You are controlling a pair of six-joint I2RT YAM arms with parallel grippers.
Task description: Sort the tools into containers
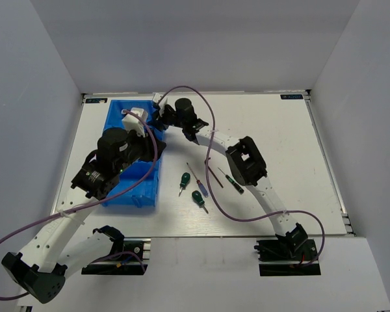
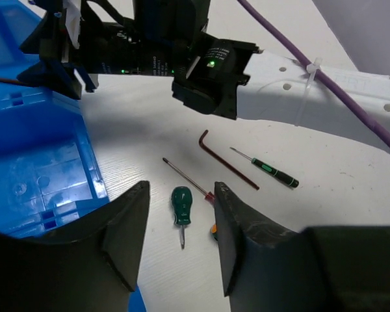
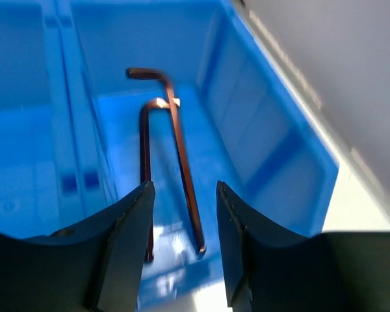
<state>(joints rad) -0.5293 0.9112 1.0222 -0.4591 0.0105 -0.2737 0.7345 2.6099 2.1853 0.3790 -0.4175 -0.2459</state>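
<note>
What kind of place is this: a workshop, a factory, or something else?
Probably a laboratory robot test cell: a white table walled by plain grey panels, two robot arms bolted at its near edge.

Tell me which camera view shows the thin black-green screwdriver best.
The left wrist view. There the thin black-green screwdriver lies large and clear on the table, beside a hex key. The top external view shows it only as a small sliver. The right wrist view looks into the blue bin and misses it.
</note>
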